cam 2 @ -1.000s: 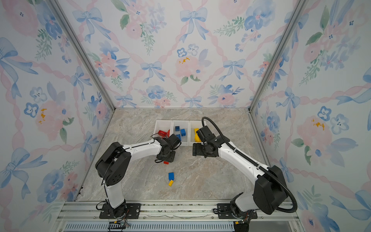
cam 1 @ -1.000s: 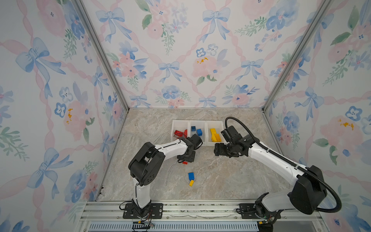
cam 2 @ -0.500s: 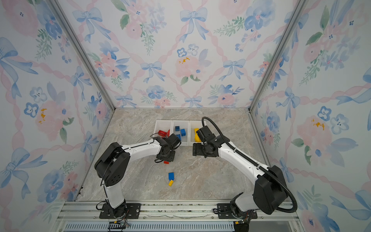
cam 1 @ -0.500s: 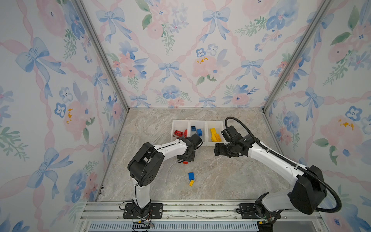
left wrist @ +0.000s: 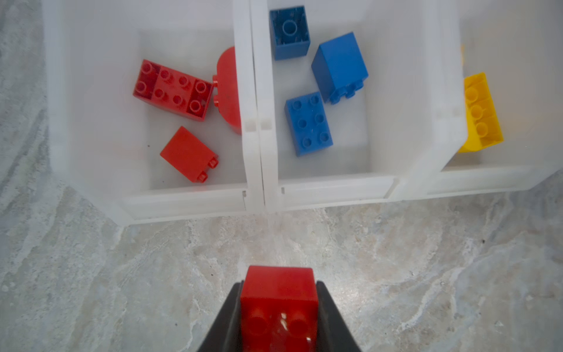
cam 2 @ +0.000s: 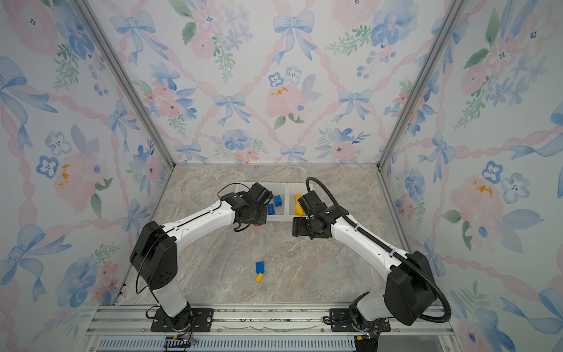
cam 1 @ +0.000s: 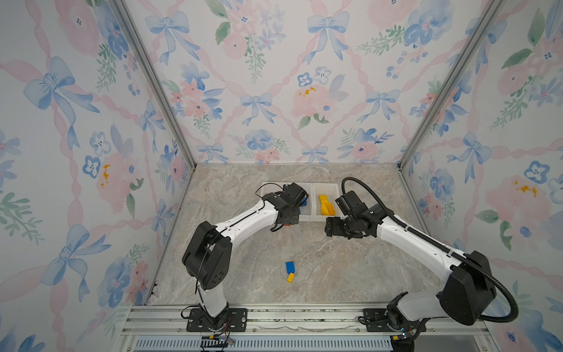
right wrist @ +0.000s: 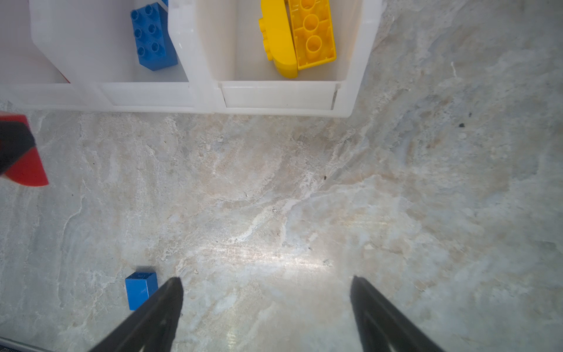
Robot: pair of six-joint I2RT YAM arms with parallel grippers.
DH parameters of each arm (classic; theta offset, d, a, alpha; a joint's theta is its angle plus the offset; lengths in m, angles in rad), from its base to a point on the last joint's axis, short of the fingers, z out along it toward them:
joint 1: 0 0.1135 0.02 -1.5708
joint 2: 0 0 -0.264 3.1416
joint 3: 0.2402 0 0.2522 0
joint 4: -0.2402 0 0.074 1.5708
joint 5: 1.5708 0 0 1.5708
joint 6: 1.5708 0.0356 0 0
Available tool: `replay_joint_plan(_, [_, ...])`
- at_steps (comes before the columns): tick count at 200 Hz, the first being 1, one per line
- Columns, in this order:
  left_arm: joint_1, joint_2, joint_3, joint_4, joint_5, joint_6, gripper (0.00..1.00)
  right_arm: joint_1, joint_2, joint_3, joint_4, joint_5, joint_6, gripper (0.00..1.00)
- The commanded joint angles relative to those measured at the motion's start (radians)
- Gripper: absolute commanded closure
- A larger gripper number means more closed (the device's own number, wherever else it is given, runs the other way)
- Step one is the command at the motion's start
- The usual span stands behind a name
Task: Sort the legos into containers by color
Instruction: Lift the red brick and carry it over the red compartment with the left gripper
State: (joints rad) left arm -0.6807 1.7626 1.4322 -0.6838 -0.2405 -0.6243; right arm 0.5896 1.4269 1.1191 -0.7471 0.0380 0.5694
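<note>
My left gripper (left wrist: 278, 285) is shut on a red brick (left wrist: 278, 297) and holds it over the table just in front of the containers. In a top view the left gripper (cam 1: 286, 222) hangs at the bins' near edge. The left bin (left wrist: 189, 195) holds three red bricks, the middle bin (left wrist: 335, 186) three blue ones, and the right bin (left wrist: 487, 179) yellow ones. My right gripper (right wrist: 266, 283) stands open over bare table in front of the yellow bin, with nothing between its fingers. A blue brick (cam 1: 290, 266) and a yellow brick (cam 1: 290, 277) lie loose near the front.
The marble tabletop (cam 1: 335, 268) is enclosed by flower-papered walls on three sides. A metal rail (cam 1: 304, 317) with both arm bases runs along the front edge. The loose blue brick (right wrist: 140, 289) lies to the left of the right gripper and nearer the front edge.
The left gripper has shut on the red brick and carried it from the table back toward the bins. The right arm has not moved.
</note>
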Motion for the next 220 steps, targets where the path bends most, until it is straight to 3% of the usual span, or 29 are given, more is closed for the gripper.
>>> replay_joint_plan(1, [0.032,0.023,0.078,-0.030,-0.025,0.041,0.77,-0.010,-0.008,0.002,-0.008,0.003,0.006,0.10])
replay_joint_plan(181, [0.208,0.379,0.468,-0.034,-0.063,0.175,0.78,-0.013,-0.059,-0.008,-0.045,0.026,0.036,0.00])
replay_joint_plan(220, [0.229,0.447,0.527,-0.033,-0.066,0.186,0.73,-0.013,-0.038,-0.008,-0.020,0.019,0.049,0.00])
